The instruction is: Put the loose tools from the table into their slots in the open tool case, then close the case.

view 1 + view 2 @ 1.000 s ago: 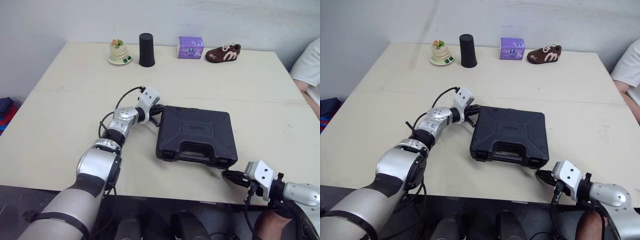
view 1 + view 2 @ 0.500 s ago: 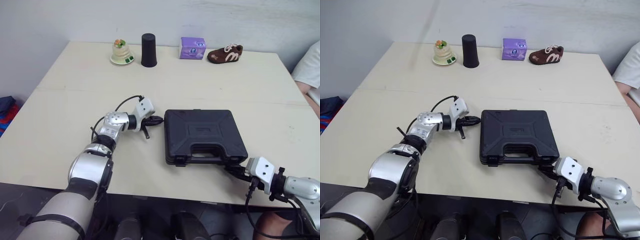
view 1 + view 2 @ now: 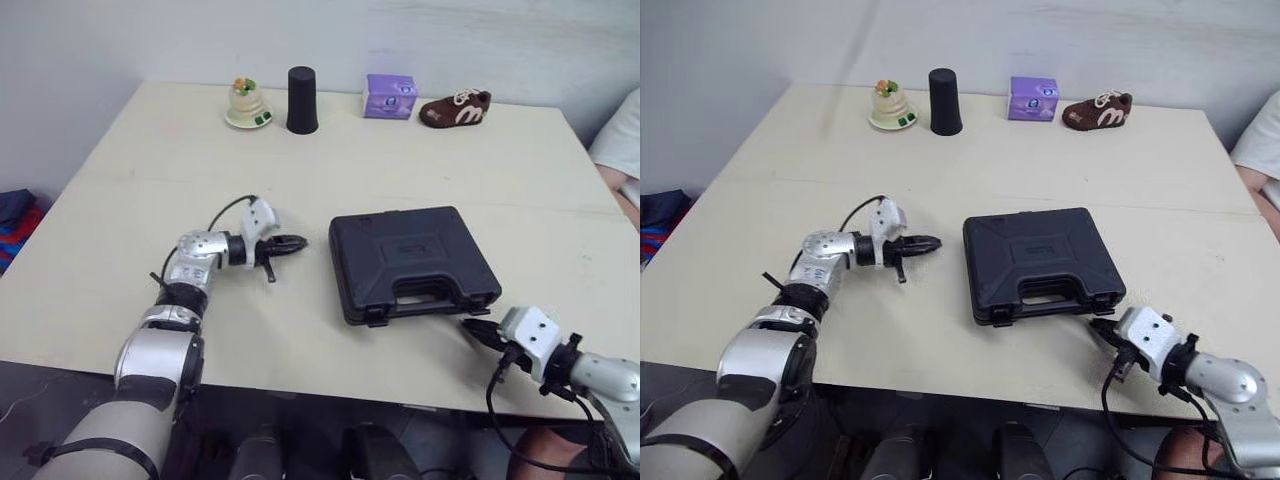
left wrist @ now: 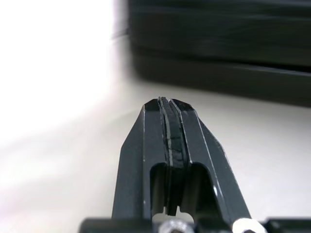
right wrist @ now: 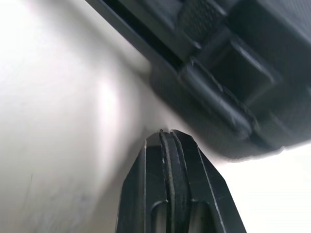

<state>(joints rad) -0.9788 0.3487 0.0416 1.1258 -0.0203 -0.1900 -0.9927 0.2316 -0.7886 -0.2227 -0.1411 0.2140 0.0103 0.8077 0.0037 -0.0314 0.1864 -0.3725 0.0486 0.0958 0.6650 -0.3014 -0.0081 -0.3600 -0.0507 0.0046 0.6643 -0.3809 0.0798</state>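
The black tool case [image 3: 412, 262] lies closed and flat in the middle of the table, handle side toward the front edge. My left gripper [image 3: 298, 241] is shut with nothing in it. It lies low on the table left of the case, pointing at the case's left side with a small gap between them. The left wrist view shows the shut fingertips [image 4: 168, 104] and the case wall [image 4: 218, 39] beyond. My right gripper [image 3: 472, 326] is shut and empty, just off the case's front right corner, where the right wrist view shows a latch [image 5: 228, 97].
Along the table's far edge stand a small figurine on a dish [image 3: 246, 104], a black cup [image 3: 301, 100], a purple box [image 3: 390, 96] and a brown shoe [image 3: 455, 108]. A person's sleeve [image 3: 620, 135] shows at the right edge. The table's front edge runs close under my right gripper.
My left gripper has drawn back to the left, off the case's rear left corner. The case has turned a little on the table. The right gripper stays by the front right corner.
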